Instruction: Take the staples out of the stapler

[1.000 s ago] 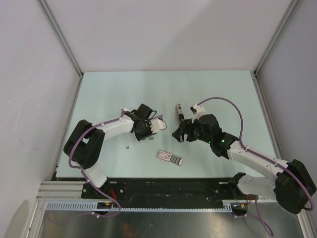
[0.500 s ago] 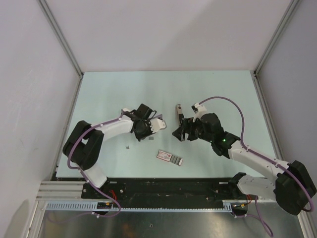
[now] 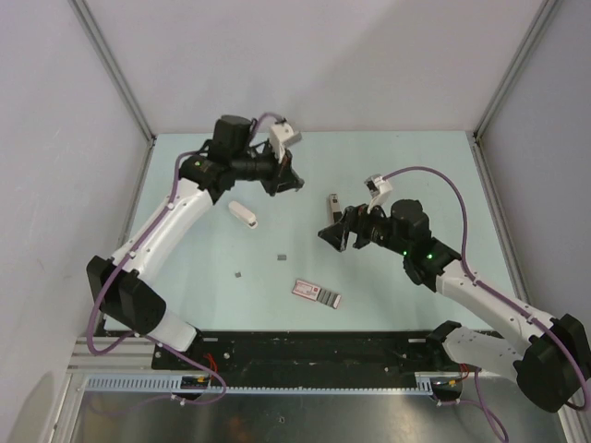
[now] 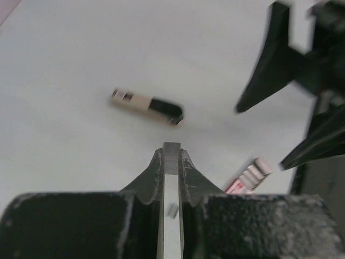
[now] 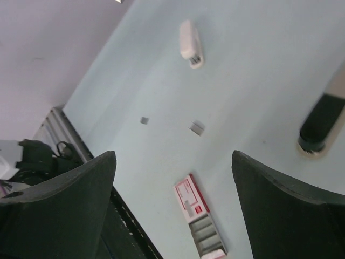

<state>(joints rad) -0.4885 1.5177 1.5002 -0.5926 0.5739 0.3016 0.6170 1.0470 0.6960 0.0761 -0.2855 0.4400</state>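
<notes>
Two staples lie loose toward the near edge, left of centre. Right gripper gapes empty; left gripper nearly closed, contents unclear. A low finger sweep could scatter them.

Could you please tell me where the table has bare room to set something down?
Free: the far-right corner of the pale green table, beyond the right gripper. Crowded: the centre, with white stapler piece, small dark-grey staples and pink-and-grey packet.
</notes>
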